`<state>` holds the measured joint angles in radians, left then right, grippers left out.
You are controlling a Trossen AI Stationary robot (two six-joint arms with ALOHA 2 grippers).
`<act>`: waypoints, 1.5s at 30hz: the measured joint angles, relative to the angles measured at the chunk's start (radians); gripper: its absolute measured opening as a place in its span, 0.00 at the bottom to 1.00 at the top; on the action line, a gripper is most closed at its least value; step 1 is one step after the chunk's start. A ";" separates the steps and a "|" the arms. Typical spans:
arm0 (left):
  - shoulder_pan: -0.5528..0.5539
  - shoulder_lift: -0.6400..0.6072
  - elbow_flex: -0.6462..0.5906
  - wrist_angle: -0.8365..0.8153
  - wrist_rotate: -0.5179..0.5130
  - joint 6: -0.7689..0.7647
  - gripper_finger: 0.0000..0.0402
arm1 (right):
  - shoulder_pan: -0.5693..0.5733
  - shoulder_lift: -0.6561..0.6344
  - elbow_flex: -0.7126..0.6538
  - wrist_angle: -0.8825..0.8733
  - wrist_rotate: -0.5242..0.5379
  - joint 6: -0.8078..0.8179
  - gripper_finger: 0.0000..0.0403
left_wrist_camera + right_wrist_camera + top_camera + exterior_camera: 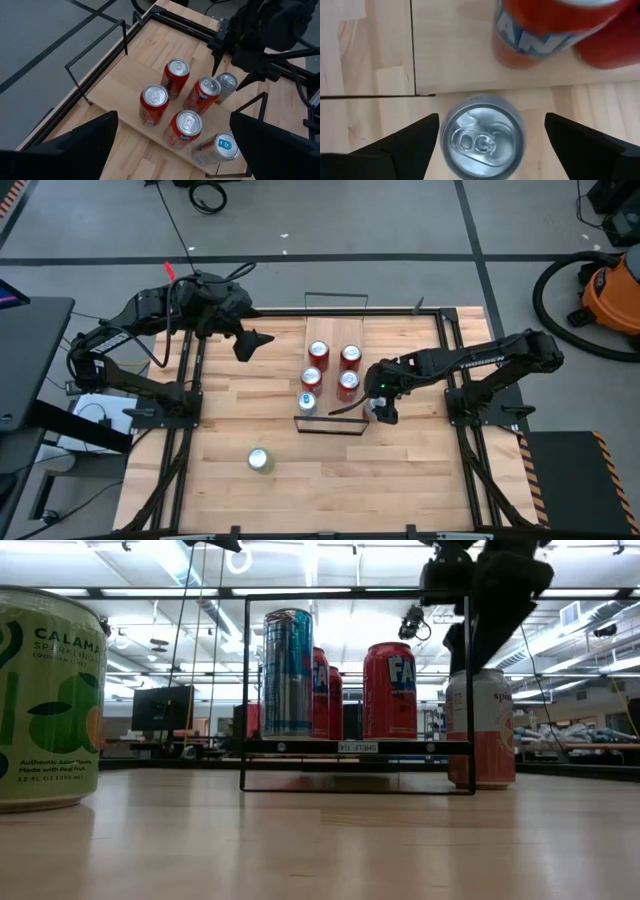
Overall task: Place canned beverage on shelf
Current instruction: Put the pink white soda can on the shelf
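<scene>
While the right gripper (381, 409) hangs with fingers spread above a pale pink can (480, 728), that can stands upright on the worktop (400, 480) just off the shelf's (333, 330) right long edge, at its near end, gripped by nothing. Shelf holds four red cans (349, 357) and one blue-and-silver can (307, 402) at its near left corner. Green lime can (260, 461) stands apart toward the worktop's near edge. Left gripper (252, 340): spread, raised beyond the shelf's left edge.
</scene>
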<state>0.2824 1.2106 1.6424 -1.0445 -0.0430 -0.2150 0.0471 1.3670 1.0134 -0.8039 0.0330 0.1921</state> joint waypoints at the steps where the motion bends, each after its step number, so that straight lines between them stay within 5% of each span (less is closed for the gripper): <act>1: 0.000 0.000 0.000 0.000 0.000 0.000 0.99 | 0.000 0.000 -0.012 0.009 0.000 0.000 0.93; 18: 0.000 0.000 0.000 -0.001 -0.001 0.001 0.99 | 0.000 0.000 -0.144 0.134 -0.007 0.078 0.92; 26: 0.000 0.000 0.000 0.000 -0.001 0.016 0.99 | -0.024 0.000 -0.144 0.135 -0.037 0.035 0.81; 45: 0.000 0.000 0.000 0.010 -0.012 -0.030 0.99 | -0.246 -0.018 -0.111 0.019 -0.050 -0.143 0.80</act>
<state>0.2825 1.2106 1.6424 -1.0348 -0.0554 -0.2451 -0.1988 1.3487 0.9020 -0.7851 -0.0170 0.0487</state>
